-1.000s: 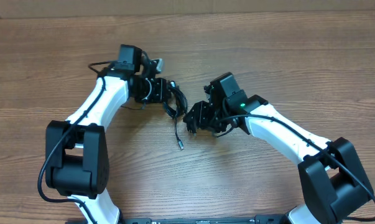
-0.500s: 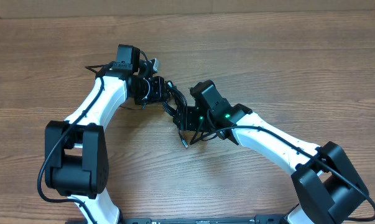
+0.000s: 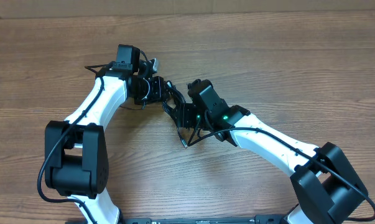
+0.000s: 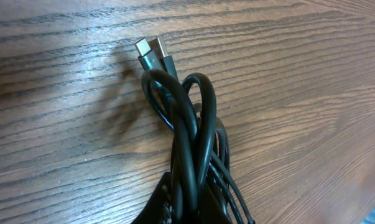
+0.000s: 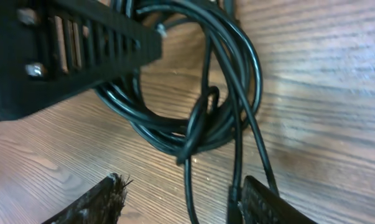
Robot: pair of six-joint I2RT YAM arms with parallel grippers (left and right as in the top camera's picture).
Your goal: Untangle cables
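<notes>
The cables point(image 4: 190, 118) are a bunch of thin black cords, looped and twisted together, with two silver-tipped plugs point(image 4: 151, 52) sticking out in the air past the loops. My left gripper point(image 4: 196, 208) is shut on the bunch, low in the left wrist view. From overhead the cables point(image 3: 173, 98) hang between both grippers, and one loose end point(image 3: 185, 143) trails toward the front. My right gripper point(image 5: 181, 205) is open just short of the coil point(image 5: 193, 118). Two strands run down between its fingertips point(image 5: 262, 202), one close against the right fingertip. The left gripper's ribbed finger point(image 5: 69, 43) crosses the top left.
The wooden table point(image 3: 287, 68) runs to a pale wall along the far edge. Both white arms point(image 3: 268, 134) reach in from the front and meet near the middle. Thick black wires run along the left arm point(image 3: 94, 106).
My right gripper has moved left and up against the cable bunch, and its jaws have spread wider. The left gripper stays shut on the bunch, shifted only slightly.
</notes>
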